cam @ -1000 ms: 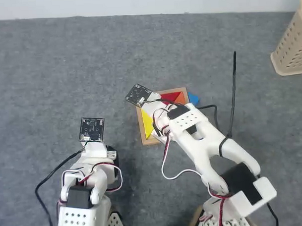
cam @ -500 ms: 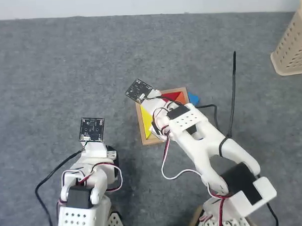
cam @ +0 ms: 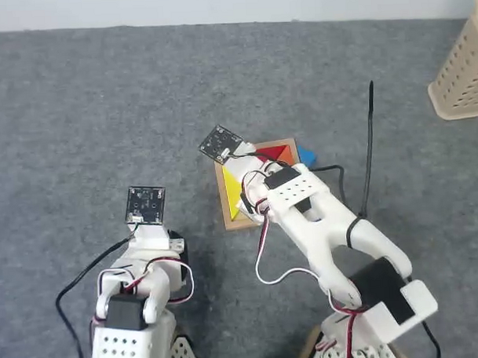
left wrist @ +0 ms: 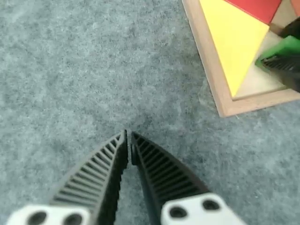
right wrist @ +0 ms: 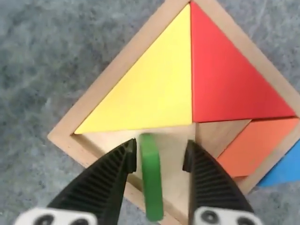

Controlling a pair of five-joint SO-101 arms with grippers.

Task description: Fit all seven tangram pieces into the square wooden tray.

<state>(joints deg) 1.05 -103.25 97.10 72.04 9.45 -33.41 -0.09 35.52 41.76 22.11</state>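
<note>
The square wooden tray [right wrist: 63, 137] holds a yellow triangle [right wrist: 150, 89], a red triangle [right wrist: 225, 79] and an orange piece [right wrist: 248, 145]. A blue piece [right wrist: 281, 173] lies just outside its rim. My right gripper [right wrist: 160, 145] is open over the tray's bare wood. A green piece [right wrist: 151, 183] stands on edge between its fingers, against one of them and apart from the other. In the high view the right arm [cam: 302, 200] covers much of the tray [cam: 239, 223]. My left gripper [left wrist: 129, 137] is shut and empty over the carpet, short of the tray's corner [left wrist: 225, 110].
Grey carpet covers the whole table. A beige slatted basket [cam: 463, 69] stands at the far right edge. A thin black cable tie rises beside the right arm. The left arm [cam: 144, 261] sits at the near left, with open carpet around it.
The right arm's wrist has shifted slightly away from the arm's base over the tray. The left arm has not moved.
</note>
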